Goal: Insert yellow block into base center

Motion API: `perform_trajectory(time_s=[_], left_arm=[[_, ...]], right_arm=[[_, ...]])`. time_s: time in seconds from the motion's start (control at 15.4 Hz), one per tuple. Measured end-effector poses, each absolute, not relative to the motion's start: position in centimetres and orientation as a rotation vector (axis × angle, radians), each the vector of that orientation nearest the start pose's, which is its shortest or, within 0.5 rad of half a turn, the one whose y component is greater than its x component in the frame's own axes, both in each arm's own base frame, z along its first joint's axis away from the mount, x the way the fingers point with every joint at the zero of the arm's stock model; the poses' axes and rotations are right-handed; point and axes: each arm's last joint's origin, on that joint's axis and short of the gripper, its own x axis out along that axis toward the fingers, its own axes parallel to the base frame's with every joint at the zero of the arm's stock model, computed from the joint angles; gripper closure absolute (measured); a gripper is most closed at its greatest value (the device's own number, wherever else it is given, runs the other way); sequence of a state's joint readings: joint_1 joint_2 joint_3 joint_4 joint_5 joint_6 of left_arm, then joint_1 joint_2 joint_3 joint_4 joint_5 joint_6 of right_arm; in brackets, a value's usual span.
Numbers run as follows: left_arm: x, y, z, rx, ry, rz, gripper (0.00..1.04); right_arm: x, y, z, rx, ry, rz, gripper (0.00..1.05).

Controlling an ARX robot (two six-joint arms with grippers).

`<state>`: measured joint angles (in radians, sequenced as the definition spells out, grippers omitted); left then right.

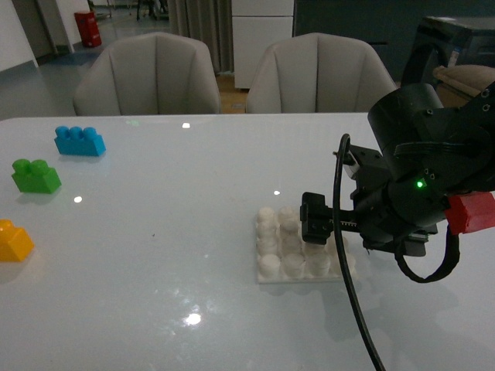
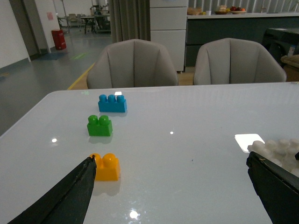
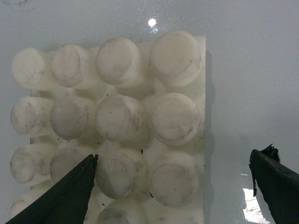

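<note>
The yellow block [image 1: 14, 241] lies on the white table at the far left edge; in the left wrist view [image 2: 106, 167] it sits right beside one finger. My left gripper [image 2: 170, 161] is open and empty, low over the table, and does not show in the front view. The white studded base [image 1: 298, 247] lies right of the table's centre. My right gripper [image 1: 315, 224] hangs open and empty just over the base's right part. In the right wrist view the base [image 3: 117, 116] fills the left and middle of the picture, and the gripper [image 3: 174, 156] straddles one edge of it.
A green two-stud brick [image 1: 35, 176] and a blue three-stud brick [image 1: 80, 141] lie behind the yellow block at the left. The white square patch [image 2: 249, 141] next to the base in the wrist views is only glare on the table. Two beige chairs [image 1: 147, 73] stand beyond the table's far edge.
</note>
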<state>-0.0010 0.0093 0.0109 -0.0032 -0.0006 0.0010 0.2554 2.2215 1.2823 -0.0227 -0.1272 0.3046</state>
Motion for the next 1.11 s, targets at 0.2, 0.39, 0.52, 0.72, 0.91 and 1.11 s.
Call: perform_trajectory(time_s=[0.2, 0.39, 0.52, 0.72, 0.91, 1.11], left_arm=[[9.8, 0.0, 16.6, 0.001, 0.002, 0.0, 0.07], [9.8, 0.0, 16.6, 0.001, 0.002, 0.0, 0.07], [9.8, 0.0, 16.6, 0.001, 0.002, 0.0, 0.07], [9.8, 0.0, 16.6, 0.001, 0.002, 0.0, 0.07], [9.8, 0.0, 16.6, 0.001, 0.001, 0.0, 0.07], [9.8, 0.0, 16.6, 0.001, 0.002, 0.0, 0.07]], right_arm=[[41.4, 11.8, 7.1, 0.203, 1.021, 0.2, 0.06], [41.4, 12.4, 7.0, 0.191, 1.024, 0.205, 0.06], [41.3, 12.9, 6.9, 0.194, 1.025, 0.206, 0.06], [41.3, 13.8, 6.8, 0.201, 1.021, 0.215, 0.06], [41.3, 15.1, 6.9, 0.203, 1.028, 0.232, 0.06], [41.6, 16.8, 6.9, 0.201, 1.029, 0.255, 0.06]])
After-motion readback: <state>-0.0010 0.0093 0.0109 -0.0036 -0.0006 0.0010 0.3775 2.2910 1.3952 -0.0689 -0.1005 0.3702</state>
